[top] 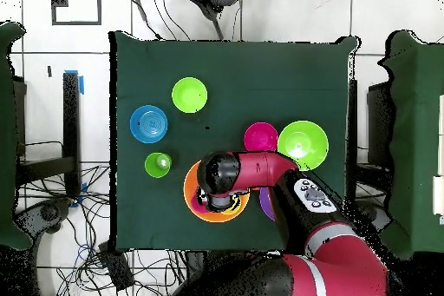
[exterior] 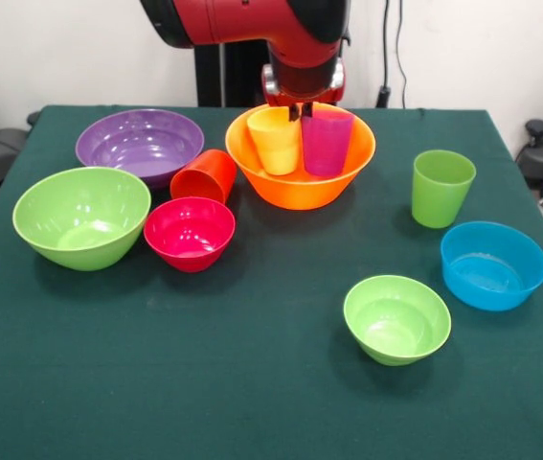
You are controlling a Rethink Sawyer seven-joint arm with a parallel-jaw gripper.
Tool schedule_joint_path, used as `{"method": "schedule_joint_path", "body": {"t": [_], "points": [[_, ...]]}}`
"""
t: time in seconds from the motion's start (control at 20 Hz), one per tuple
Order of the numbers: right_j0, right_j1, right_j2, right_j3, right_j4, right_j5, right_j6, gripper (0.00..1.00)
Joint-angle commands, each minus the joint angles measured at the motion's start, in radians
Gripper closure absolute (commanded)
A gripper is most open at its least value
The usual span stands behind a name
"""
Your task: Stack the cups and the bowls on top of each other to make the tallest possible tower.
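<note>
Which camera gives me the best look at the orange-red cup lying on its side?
The front view: the orange-red cup lies tipped on its side there between the purple bowl and the pink-red bowl, fully visible. In the overhead view the robot's arm covers that spot, so the cup doesn't show.

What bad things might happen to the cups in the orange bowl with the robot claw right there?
1. The claw hangs right at the rims of the yellow cup and the magenta cup, which stand close together in the large orange bowl. Grabbing one might knock the other over.
2. Both cups stand on the bowl's curved inside, the yellow one leaning a bit, so a push could tip them.
3. The orange-red cup lies on its side against the purple bowl; it might roll if bumped.
</note>
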Motion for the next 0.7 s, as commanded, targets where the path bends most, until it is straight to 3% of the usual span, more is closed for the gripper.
{"method": "schedule_joint_path", "body": {"t": [0.05, 0.2, 0.25, 0.7], "points": [[-0.010, -0.004, 0.028, -0.037, -0.067, 0.067, -0.103, 1.00], [-0.007, -0.001, 0.029, -0.039, -0.067, 0.068, -0.101, 1.00], [-0.006, 0.000, 0.029, -0.040, -0.066, 0.068, -0.101, 0.00], [-0.003, 0.001, 0.030, -0.037, -0.071, 0.049, -0.095, 0.00]]}}
